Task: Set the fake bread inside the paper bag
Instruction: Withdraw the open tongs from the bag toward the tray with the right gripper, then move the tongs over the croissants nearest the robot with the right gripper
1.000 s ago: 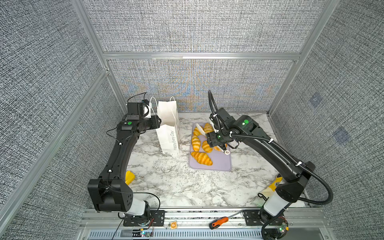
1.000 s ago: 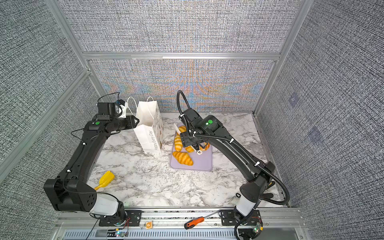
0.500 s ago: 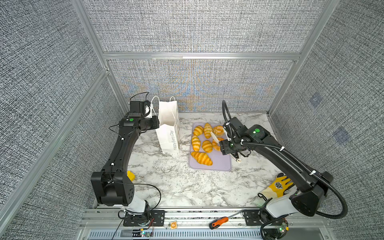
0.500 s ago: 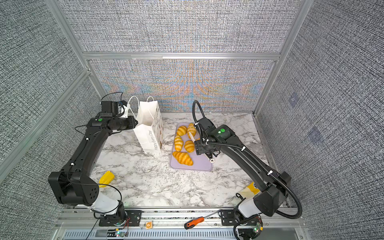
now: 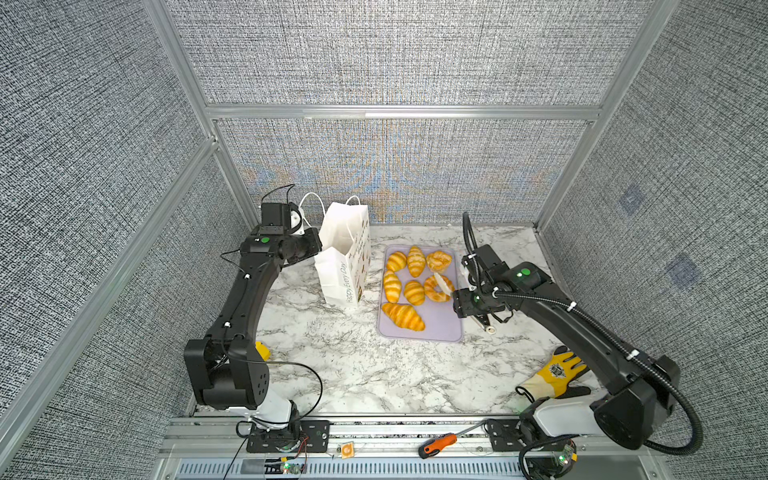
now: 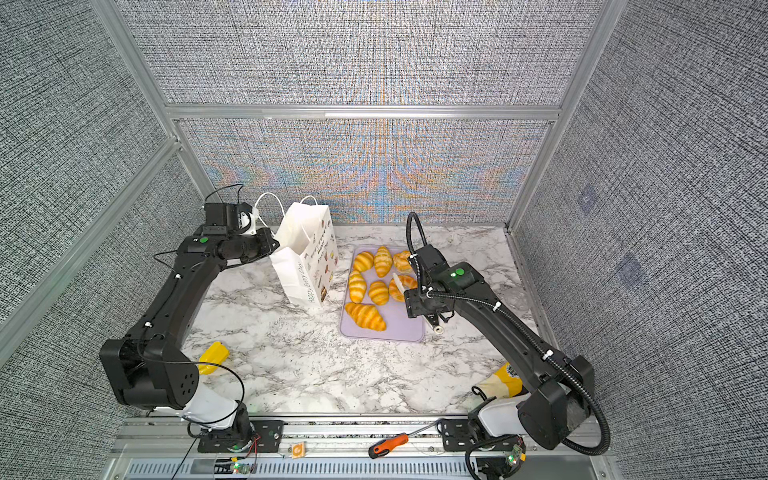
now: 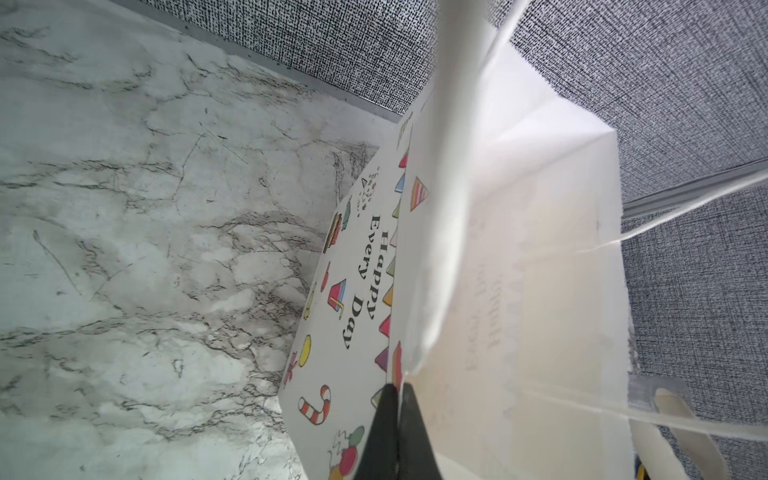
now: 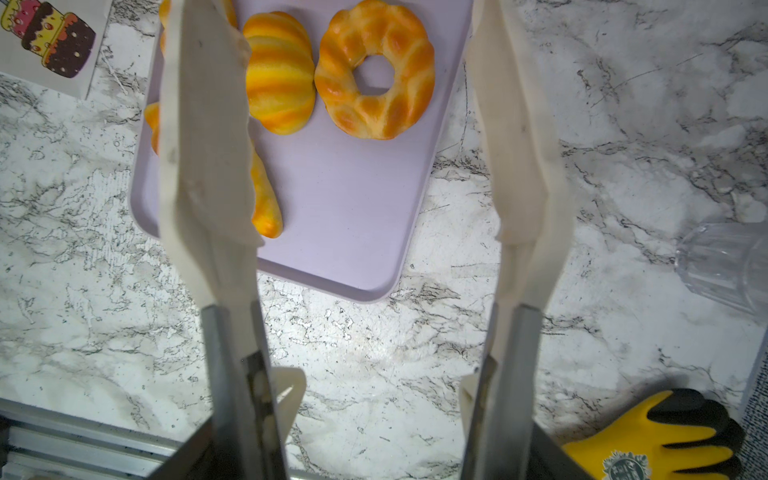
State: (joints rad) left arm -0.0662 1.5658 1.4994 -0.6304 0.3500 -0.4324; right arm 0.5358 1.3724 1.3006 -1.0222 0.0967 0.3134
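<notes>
The paper bag (image 5: 345,257) (image 6: 307,257) stands upright and open at the back left, white with "Happy Every Day" on its side (image 7: 357,291). My left gripper (image 5: 316,246) (image 6: 273,246) (image 7: 397,399) is shut on the top edge of the bag's near wall, one black finger on each side of the paper. Several pieces of fake bread (image 5: 402,316) (image 6: 365,316) lie on the lilac tray (image 5: 440,328) (image 6: 403,328): croissants, a twisted piece and a ring (image 8: 376,70). My right gripper (image 5: 446,286) (image 8: 345,45) hangs open above the tray's right side by the ring, holding nothing.
A yellow-and-black glove (image 5: 555,374) (image 8: 660,440) lies front right beside the right arm's base. A clear cup (image 8: 727,266) lies on the marble right of the tray. A yellow object (image 6: 213,357) sits front left. An orange screwdriver (image 5: 436,444) rests on the front rail.
My left gripper has closed on the bag's edge. The right arm has drawn back to the right from over the pastries, uncovering the ring, the twisted piece and the glove.
</notes>
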